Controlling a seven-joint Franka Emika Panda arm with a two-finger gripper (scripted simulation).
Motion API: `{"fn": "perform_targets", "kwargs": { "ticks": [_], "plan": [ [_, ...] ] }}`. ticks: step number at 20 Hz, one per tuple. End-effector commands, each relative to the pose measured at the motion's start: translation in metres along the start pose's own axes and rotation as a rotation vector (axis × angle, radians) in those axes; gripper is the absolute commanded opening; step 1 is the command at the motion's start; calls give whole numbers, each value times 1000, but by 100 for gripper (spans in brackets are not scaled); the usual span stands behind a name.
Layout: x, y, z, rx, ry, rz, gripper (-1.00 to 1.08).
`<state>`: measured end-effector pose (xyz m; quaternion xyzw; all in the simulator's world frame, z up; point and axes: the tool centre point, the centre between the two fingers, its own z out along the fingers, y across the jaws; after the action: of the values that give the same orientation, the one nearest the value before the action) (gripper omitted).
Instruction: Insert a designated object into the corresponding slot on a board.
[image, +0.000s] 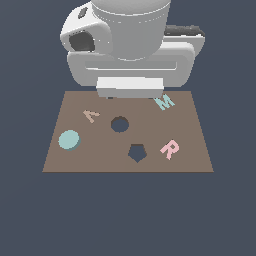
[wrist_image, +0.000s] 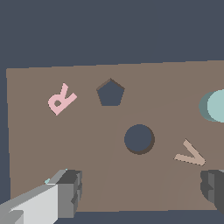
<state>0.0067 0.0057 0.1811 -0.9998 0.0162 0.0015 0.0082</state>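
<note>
The teal disc (image: 69, 140) lies flat on the brown board (image: 95, 157) near its edge at the exterior view's left. The round hole (image: 120, 124) is at the board's middle, empty and apart from the disc. My gripper (image: 131, 94) hangs over the board's far edge, its fingers mostly hidden under the white hand. In the wrist view the gripper (wrist_image: 142, 192) is open and empty, its fingers (wrist_image: 70, 192) wide apart, with the round hole (wrist_image: 139, 139) ahead between them. The disc (wrist_image: 215, 106) is cut off by that frame's edge.
A dark pentagon hole (image: 138, 152) is near the board's front. A pink letter R (image: 170, 148) lies beside it at the exterior view's right. A teal letter M (image: 164, 102) and a tan letter V (image: 91, 116) lie farther back. Around the board is dark floor.
</note>
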Motion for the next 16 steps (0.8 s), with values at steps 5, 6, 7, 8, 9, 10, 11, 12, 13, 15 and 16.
{"fn": "perform_targets", "kwargs": {
  "ticks": [5,6,7,8,9,10,11,12,13,15,16],
  "plan": [
    [2,5,4,-1,0,6,100],
    [3,8,6,-1,0,9,100],
    [4,12,9,-2,0,13,100],
    [6,16,12,-2,0,17,100],
    [8,21,15,-3,1,22,100],
    [10,26,19,-4,1,28,100],
    [12,32,23,-4,1,35,100],
    [14,39,28,-5,1,42,100],
    [17,46,33,-6,1,50,100],
    [22,62,45,-8,2,67,100],
    [25,71,51,-9,2,76,100]
  ]
}}
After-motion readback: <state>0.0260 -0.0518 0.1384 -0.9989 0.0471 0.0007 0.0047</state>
